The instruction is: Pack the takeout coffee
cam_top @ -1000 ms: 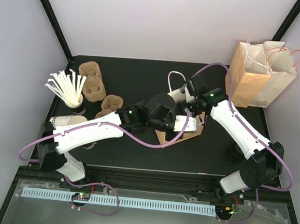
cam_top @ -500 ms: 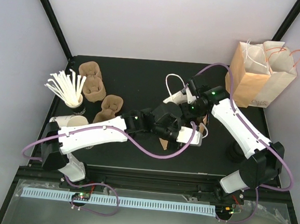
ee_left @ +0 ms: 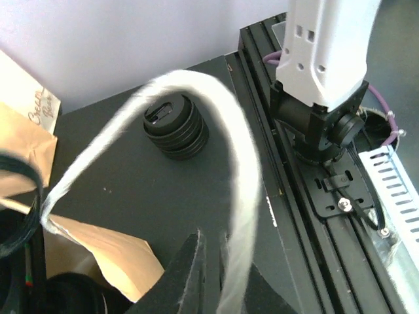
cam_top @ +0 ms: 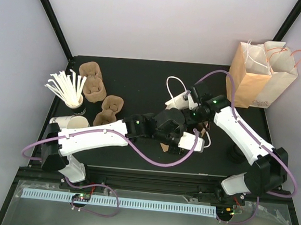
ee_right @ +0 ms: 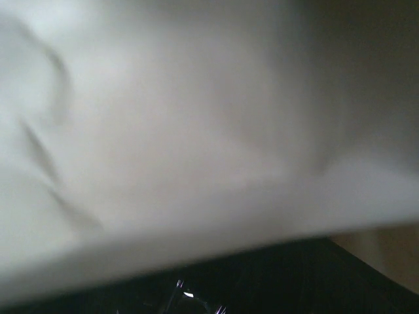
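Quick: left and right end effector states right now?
Left end effector: nearly shut, holding nothing.
Right end effector: cannot be told; its own camera shows only blur.

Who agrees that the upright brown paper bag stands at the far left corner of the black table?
Wrong side: the upright brown paper bag stands at the far right corner of the black table; the top external view shows it.

My left arm (cam_top: 91,134) and right arm (cam_top: 240,131): white moulded shells, black joints.
Purple cable (cam_top: 152,158): I count one looping off each arm.
Green light (cam_top: 213,102): one per forearm.
Left gripper (cam_top: 200,143): white housing, dark jaws.
Right arm's base (ee_left: 327,46): slotted white cover over a black motor, with silver bracket screws (ee_left: 345,205).
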Controlling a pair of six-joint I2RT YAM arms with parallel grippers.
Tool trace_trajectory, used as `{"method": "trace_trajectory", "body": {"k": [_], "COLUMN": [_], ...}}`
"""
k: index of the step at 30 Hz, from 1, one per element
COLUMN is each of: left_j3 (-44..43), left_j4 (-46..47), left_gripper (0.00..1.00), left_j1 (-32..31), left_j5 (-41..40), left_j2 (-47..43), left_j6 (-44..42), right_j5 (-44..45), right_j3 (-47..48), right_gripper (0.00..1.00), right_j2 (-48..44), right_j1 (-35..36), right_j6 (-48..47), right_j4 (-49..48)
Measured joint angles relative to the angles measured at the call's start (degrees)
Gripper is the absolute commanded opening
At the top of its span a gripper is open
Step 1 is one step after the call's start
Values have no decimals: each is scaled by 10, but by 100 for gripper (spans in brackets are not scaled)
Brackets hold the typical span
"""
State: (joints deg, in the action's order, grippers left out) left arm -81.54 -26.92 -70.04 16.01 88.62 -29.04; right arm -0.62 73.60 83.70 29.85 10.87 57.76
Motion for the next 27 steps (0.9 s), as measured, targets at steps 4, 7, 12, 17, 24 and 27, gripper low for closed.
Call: {"method": "trace_trajectory", "body": {"k": [4, 7, 12, 17, 24, 27], "left_j3": [-7, -22, -36, -51, -57, -56], "left_j4": [-3, -7, -7, -9, -36, -58], "left_gripper": [61, 81, 95, 95, 99, 99], "left_j1": [-2, 0, 22, 47, 136, 200], "left_j5": [-28, -54, -89, -138, -177, -187], "left_j2": [-1, -8, -53, -120, -179, -197], "left_j6": [22, 54, 111, 148, 259, 317], "right_j5": [3, 3, 3, 3, 3, 3], "right_j3": [-38, -49, -60, -65, -66, -66], "right_gripper": [1, 1, 1, 1, 1, 1], "right_j2": [-35, -44, -50, -53, -53, -54], "right_j1": [0, 0, 0, 0, 0, 0], "right_j6": [-1, -2, -5, -7, -10, -11], "right_j4": [-29, -40, -53, -60, -62, -63]}}
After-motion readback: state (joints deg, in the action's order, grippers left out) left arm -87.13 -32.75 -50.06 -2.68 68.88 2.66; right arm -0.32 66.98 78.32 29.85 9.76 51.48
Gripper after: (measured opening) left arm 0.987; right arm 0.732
